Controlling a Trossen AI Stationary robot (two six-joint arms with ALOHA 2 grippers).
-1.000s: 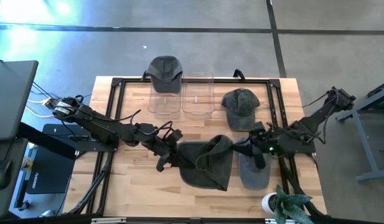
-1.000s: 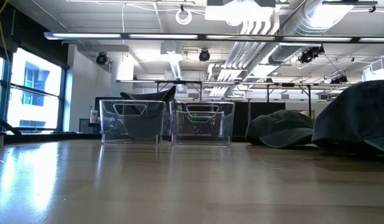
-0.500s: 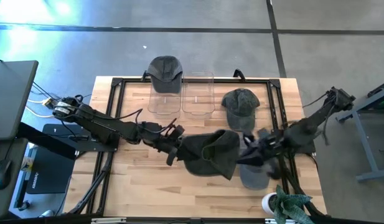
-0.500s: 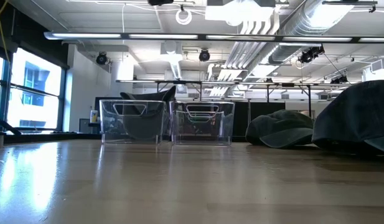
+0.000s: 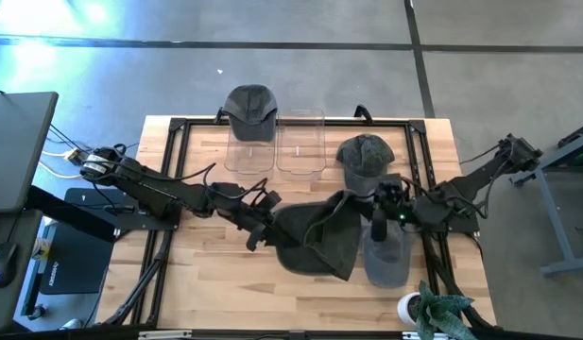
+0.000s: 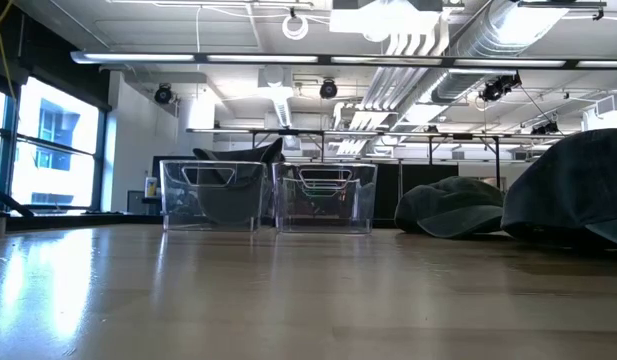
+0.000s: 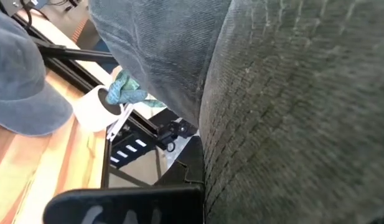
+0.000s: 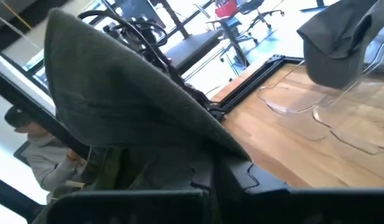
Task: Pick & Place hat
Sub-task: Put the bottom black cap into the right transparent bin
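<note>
A dark grey hat (image 5: 319,241) is held between both grippers over the table's middle. My left gripper (image 5: 256,229) is shut on its left edge and my right gripper (image 5: 374,219) is shut on its right edge. Its cloth fills the left wrist view (image 7: 291,112) and drapes over the fingers in the right wrist view (image 8: 129,106). Two clear bins (image 5: 250,151) (image 5: 300,146) stand at the far edge; the left one bears a grey hat (image 5: 250,109) on its far rim. My left gripper holds the hat's left edge (image 5: 272,227), coming level from the table's left. The cloth hides the fingertips, so I cannot tell layers. My right gripper holds the hat's right edge (image 5: 352,203), coming from the table's right. The hat's cloth (image 8: 179,130) covers the fingers and hides the contact; the hat sags between the grippers.
A grey-blue hat (image 5: 385,260) lies on the table under the right gripper, and another grey hat (image 5: 365,161) lies beyond it. A white pot with a green plant (image 5: 414,307) stands at the near right corner. A black frame (image 5: 178,127) rims the table.
My right gripper has moved toward the far edge and a little left, carrying the hat's right edge with it. The hat has shifted slightly to the right and its right side now stands stretched toward the far hat. My left gripper has barely moved.
</note>
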